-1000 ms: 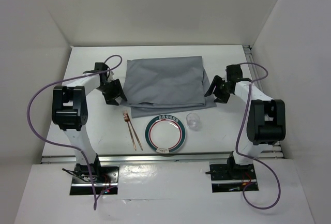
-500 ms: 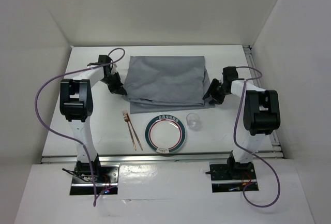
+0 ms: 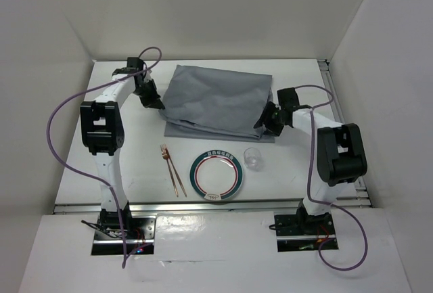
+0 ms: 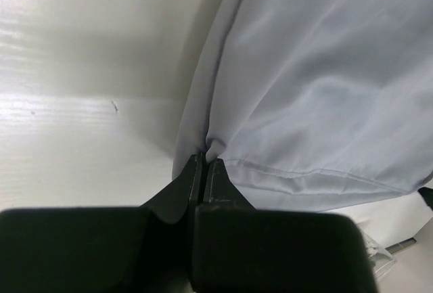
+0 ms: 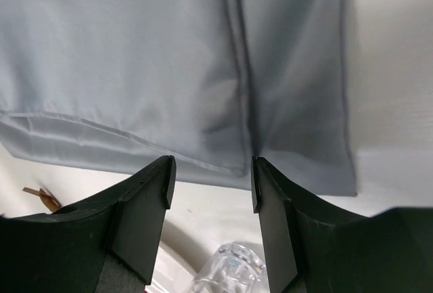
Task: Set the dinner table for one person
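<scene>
Left gripper (image 4: 205, 162) tight on edge of grey cloth (image 3: 216, 103) (right gripper (image 5: 211, 171) agape over its corner)

The left arm (image 3: 107, 171) and right arm (image 3: 342, 154) show white links, black joints, purple cables (image 3: 47, 134) and black pincer fingers (image 5: 139, 212).

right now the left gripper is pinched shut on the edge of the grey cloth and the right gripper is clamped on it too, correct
Not quite. The right gripper is not clamped: the right wrist view shows its jaws standing open, with the edge of the grey cloth showing between them. The left gripper is pinched shut on the cloth's edge, as you said.
</scene>
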`<control>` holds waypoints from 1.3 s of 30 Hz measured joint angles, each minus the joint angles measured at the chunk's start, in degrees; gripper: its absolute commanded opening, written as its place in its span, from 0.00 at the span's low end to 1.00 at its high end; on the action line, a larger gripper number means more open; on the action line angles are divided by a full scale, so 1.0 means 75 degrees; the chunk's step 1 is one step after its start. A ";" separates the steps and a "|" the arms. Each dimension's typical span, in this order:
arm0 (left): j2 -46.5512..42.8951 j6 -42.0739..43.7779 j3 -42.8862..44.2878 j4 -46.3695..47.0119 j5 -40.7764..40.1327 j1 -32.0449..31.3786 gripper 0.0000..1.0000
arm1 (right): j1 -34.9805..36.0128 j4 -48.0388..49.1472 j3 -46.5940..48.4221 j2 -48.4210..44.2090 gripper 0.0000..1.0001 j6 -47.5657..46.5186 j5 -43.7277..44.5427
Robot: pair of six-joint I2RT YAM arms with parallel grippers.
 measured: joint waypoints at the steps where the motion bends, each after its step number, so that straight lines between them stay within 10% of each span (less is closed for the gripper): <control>1: 0.0000 0.0000 -0.0038 -0.0047 0.0000 0.0000 0.00 | 0.0061 -0.0017 0.0082 -0.0015 0.60 0.0000 0.0035; 23: -0.0219 0.0032 -0.0166 -0.0213 0.0003 0.0000 0.00 | 0.0624 -0.0373 0.0391 0.0490 0.62 -0.0052 0.0997; 27: -0.0219 0.0032 -0.0178 -0.0227 0.0003 0.0000 0.00 | 0.0624 -0.0385 0.0408 0.0525 0.46 -0.0073 0.1035; 31: -0.0219 0.0032 -0.0178 -0.0236 0.0003 0.0000 0.00 | 0.0624 -0.0425 0.0437 0.0545 0.00 -0.0085 0.1058; 39: -0.0219 0.0023 0.0533 -0.0714 0.0119 0.0000 0.00 | 0.0624 -0.0941 0.1530 0.0554 0.00 -0.0291 0.1381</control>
